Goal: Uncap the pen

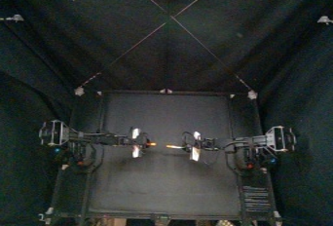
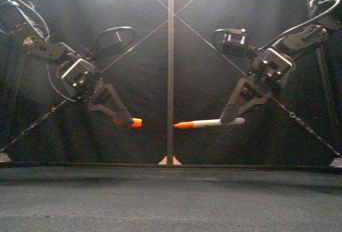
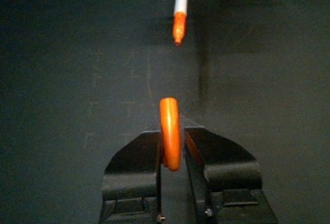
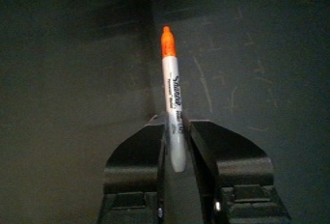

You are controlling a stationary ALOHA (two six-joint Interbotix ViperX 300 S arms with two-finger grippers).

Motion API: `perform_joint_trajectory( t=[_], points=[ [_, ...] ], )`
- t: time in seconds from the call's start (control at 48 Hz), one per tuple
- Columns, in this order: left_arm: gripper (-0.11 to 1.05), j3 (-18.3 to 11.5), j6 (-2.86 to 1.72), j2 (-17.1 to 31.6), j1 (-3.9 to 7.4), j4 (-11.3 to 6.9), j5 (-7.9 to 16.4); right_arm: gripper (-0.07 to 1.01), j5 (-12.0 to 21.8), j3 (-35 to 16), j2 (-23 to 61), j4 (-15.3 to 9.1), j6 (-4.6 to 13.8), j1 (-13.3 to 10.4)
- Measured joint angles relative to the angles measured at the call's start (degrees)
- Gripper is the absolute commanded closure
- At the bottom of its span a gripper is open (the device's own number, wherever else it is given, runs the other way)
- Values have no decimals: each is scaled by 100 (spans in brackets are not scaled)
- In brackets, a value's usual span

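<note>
The pen is apart, held above the table. My left gripper (image 2: 124, 119) is shut on the orange cap (image 2: 135, 123), which sticks out between its jaws in the left wrist view as an orange cap (image 3: 169, 133). My right gripper (image 2: 235, 119) is shut on the white pen body (image 2: 210, 123), whose orange tip (image 2: 179, 126) points at the cap across a small gap. In the right wrist view the pen body (image 4: 171, 88) rises from the jaws. From the top, the cap (image 1: 139, 147) and the pen (image 1: 178, 148) hang over the table's middle.
The black table (image 1: 163, 186) lies below both grippers. The left arm (image 2: 70, 71) comes down from the left, the right arm (image 2: 274, 61) from the right.
</note>
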Motion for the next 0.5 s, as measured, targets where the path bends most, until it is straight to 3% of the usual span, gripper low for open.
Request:
perform_joint_trajectory(
  t=[0.5],
  points=[
    [48,176,0,-255,-35,9,-9,40,-149,439,-598,9,0,-35]
  ],
)
